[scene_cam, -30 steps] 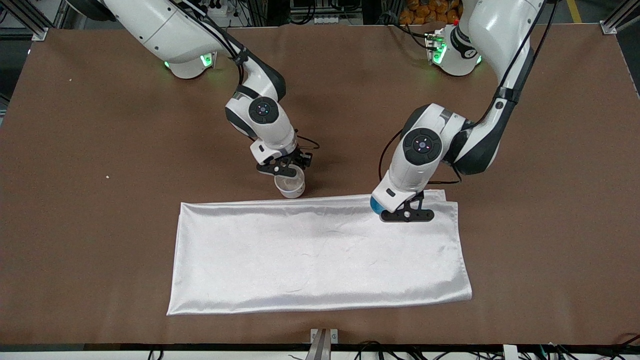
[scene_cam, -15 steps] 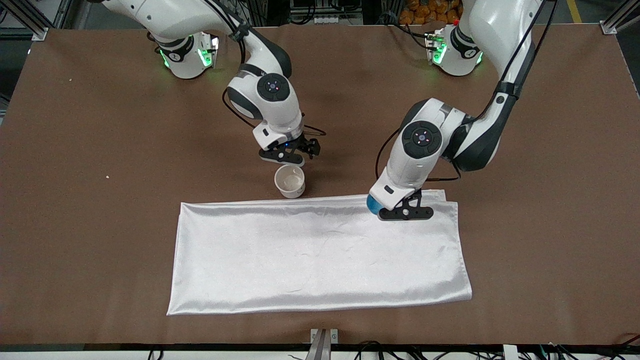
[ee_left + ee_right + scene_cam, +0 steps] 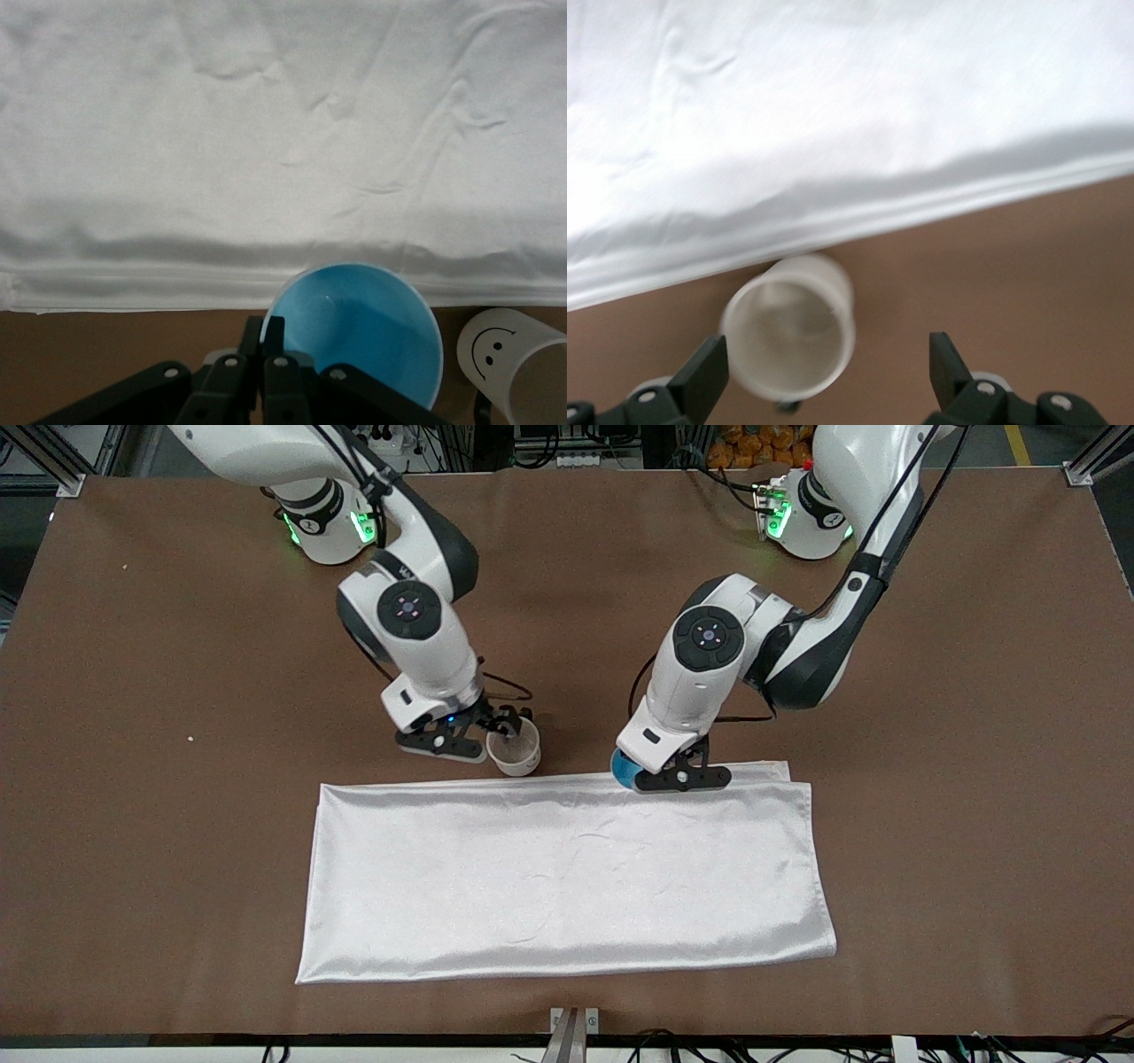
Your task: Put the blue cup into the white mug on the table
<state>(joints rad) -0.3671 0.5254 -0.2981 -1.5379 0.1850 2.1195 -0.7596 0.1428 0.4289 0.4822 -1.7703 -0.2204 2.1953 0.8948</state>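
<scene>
The white mug (image 3: 515, 751) stands upright on the brown table (image 3: 177, 868), just off the edge of the cloth that lies farther from the front camera. In the left wrist view the mug (image 3: 511, 356) shows a small smiley face. My right gripper (image 3: 483, 735) hovers open over and beside the mug (image 3: 790, 329), touching nothing; its fingers (image 3: 704, 372) stand wide apart around my right gripper's (image 3: 824, 365) empty gap. My left gripper (image 3: 640, 777) is shut on the rim of the blue cup (image 3: 623, 767), over that same cloth edge. The blue cup (image 3: 363, 329) hangs upright, pinched by my left gripper (image 3: 266, 332).
A shiny white cloth (image 3: 567, 868) lies flat across the middle of the table, nearer the front camera than the mug. Both arm bases stand along the table's edge farthest from the front camera. A few small crumbs (image 3: 190, 738) lie toward the right arm's end.
My right gripper opened, let go of the mug, rose and shifted toward the right arm's end. My left gripper carried the blue cup along the cloth edge toward the mug.
</scene>
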